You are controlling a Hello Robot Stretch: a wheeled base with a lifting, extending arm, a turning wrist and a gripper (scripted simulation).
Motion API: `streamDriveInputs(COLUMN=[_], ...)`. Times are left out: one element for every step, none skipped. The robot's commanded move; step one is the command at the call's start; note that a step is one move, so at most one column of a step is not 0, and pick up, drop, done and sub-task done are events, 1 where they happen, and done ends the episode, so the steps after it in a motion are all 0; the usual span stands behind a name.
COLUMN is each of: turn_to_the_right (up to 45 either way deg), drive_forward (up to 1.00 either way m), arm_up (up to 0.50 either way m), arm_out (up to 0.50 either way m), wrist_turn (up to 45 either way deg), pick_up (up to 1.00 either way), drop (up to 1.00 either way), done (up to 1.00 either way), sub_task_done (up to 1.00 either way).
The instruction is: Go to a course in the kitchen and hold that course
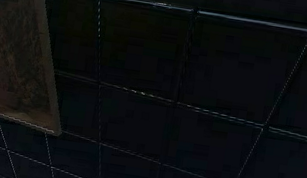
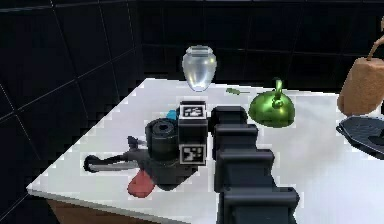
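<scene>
My arm [image 2: 245, 165] rises from the bottom edge of the arm side view over a white tabletop [image 2: 110, 130]. Two white marker squares [image 2: 192, 112] stand at its far end. Left of them are the gripper's dark body [image 2: 160, 140] and its thin fingers, the gripper [image 2: 97, 163] reaching toward the table's left edge. A small red thing [image 2: 140, 185] lies on the table just below the gripper body. I cannot tell whether the gripper holds anything.
A clear glass vase [image 2: 198, 66] stands at the table's far side, with a shiny green stemmed thing [image 2: 272, 106] to its right. A brown rounded object [image 2: 364, 85] and a dark pan [image 2: 364, 130] sit at the right edge. Ahead, a framed picture [image 1: 12, 41] hangs on a dark tiled wall [image 1: 201, 94].
</scene>
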Motion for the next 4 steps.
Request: streamDriveInputs(turn_to_the_right=[0.0, 0.0, 0.0, 0.0], drive_forward=[0.00, 0.00, 0.00, 0.00], arm_up=[0.00, -0.14, 0.00, 0.10], arm_out=[0.00, 0.00, 0.00, 0.00], wrist_turn=[12.0, 0.0, 0.0, 0.0], pick_up=[0.00, 0.00, 1.00, 0.00], drop=[0.00, 0.00, 0.00, 0.00], done=[0.00, 0.00, 0.00, 0.00], sub_task_done=[0.00, 0.00, 0.00, 0.00])
